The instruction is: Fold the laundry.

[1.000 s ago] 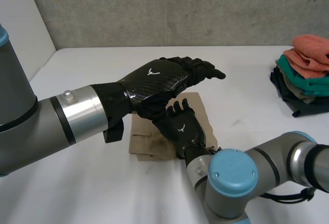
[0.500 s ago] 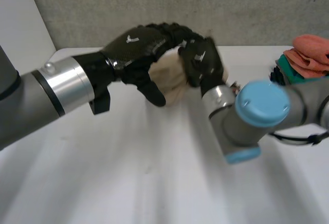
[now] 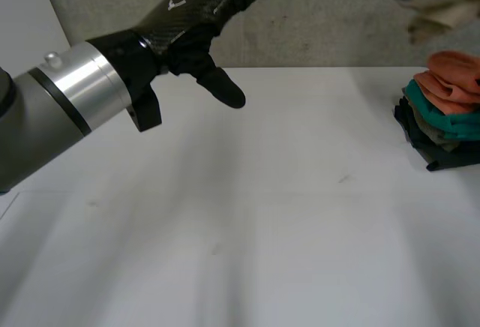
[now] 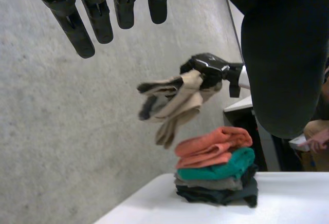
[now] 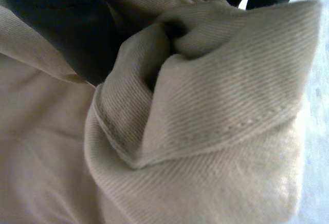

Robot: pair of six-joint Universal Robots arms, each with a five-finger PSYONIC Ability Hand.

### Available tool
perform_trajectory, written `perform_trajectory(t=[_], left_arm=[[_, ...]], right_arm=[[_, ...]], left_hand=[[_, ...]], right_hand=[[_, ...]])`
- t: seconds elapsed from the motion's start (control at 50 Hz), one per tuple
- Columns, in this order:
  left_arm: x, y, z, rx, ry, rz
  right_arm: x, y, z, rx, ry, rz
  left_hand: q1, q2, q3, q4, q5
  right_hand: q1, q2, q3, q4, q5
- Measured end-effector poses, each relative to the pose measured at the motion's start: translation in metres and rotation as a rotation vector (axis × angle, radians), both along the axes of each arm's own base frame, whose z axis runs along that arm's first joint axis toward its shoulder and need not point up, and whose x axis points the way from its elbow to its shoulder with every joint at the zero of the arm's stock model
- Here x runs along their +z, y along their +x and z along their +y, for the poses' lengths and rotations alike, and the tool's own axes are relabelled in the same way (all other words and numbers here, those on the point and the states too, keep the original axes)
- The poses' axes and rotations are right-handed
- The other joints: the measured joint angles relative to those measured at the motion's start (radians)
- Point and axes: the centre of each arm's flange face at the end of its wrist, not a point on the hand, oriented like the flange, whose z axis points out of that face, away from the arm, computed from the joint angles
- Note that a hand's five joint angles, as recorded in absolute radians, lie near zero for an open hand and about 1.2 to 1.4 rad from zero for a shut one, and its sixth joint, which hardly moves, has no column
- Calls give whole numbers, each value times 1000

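Gripping the bunched beige twill cloth in the curled right hand, mid-air at 2 o'clock, just above the multicoloured stack of folded clothes. Probably just a straight drop toward 6 o'clock. Nothing in the straight-fingered left hand, way off at 11 o'clock.

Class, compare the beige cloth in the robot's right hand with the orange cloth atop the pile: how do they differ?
The beige cloth hangs bunched in the air, gripped by the right hand; the orange cloth lies folded on the pile. The beige cloth is pale and droops loose; the orange cloth is bright and compact. Both are laundry.
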Motion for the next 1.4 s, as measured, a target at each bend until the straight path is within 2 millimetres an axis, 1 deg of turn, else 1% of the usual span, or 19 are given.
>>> perform_trajectory(t=[0.1, 0.18, 0.28, 0.36, 0.38, 0.44, 0.5, 0.72, 0.84, 1.0, 1.06, 1.1, 1.14, 1.16, 1.18, 1.2, 1.3, 1.32, 1.4], left_arm=[[-15, -6, 1, -15, 32, -28], [-26, -11, 2, -25, 43, -54], [-37, -15, 4, -32, 48, -90], [-41, -16, 5, -34, 43, -113], [-41, -16, 5, -34, 39, -118], [-40, -16, 6, -34, 35, -123], [-36, -15, 8, -33, 27, -126], [-20, -17, 30, -63, 1, -109], [-12, -17, 40, -73, -25, -90], [8, -13, 43, -52, -72, -38], [23, -11, 43, -30, -102, 2], [39, -7, 43, -1, -129, 39], [42, -6, 43, 5, -133, 45], [61, 3, 38, 72, -156, 88], [67, 7, 36, 103, -162, 101], [75, 14, 31, 154, -165, 114], [86, 53, 0, 414, -159, 102], [83, 70, -14, 516, -152, 61], [59, 105, -42, 700, -120, -95]], right_arm=[[-65, -51, -20, 4, 120, 28], [-119, -70, -24, 50, 211, 59], [-169, -73, -21, 120, 302, 98], [-180, -68, -17, 140, 330, 124], [-178, -66, -16, 133, 331, 127], [-174, -64, -16, 119, 327, 126], [-146, -63, -15, 20, 309, 89], [-88, -79, 28, -190, 452, -9], [-65, -107, 52, -435, 498, 63], [12, -144, 61, -918, 233, 228], [53, -127, 63, -952, 18, 237], [85, -95, 70, -877, -176, 226], [90, -89, 71, -858, -206, 224], [93, -84, 73, -842, -228, 222], [119, -31, 92, -639, -424, 213], [122, -12, 100, -553, -466, 215], [105, 69, 139, -129, -485, 214], [89, 95, 154, 27, -434, 209], [47, 140, 185, 297, -247, 186]], left_hand=[[0, 0, 0, 0, 0], [0, 0, 0, 0, 0], [0, 0, 0, 0, 0], [0, 0, 0, 0, 0], [0, 0, 0, 0, 0], [0, 0, 0, 0, 0], [0, 0, 0, 0, 0], [0, 0, 0, 0, 0], [0, 0, 0, 0, 0], [0, 0, 0, 0, 0], [0, 0, 0, 0, 0], [0, 0, 0, 0, 0], [0, 0, 0, 0, 0], [0, 0, 0, 0, 0], [0, 0, 0, 0, 0], [0, 0, 0, 0, 0], [0, 0, 0, 0, 0], [0, 0, 0, 0, 0], [0, 0, 0, 0, 0]], right_hand=[[0, 0, 0, 0, 0], [0, 0, 0, 1, 20], [0, 0, 18, 9, 75], [-27, -113, -108, -132, -51], [-205, -350, -330, -329, -239], [-357, -513, -485, -466, -326], [-731, -931, -936, -960, -509], [-732, -948, -955, -989, -509], [-732, -948, -955, -989, -509], [-732, -948, -955, -989, -509], [-732, -948, -955, -989, -509], [-732, -948, -955, -989, -509], [-732, -948, -955, -989, -509], [-732, -948, -955, -989, -509], [-732, -953, -955, -989, -509], [-732, -953, -955, -989, -509], [-732, -953, -955, -989, -509], [-732, -953, -955, -990, -509], [-732, -954, -955, -990, -509]])
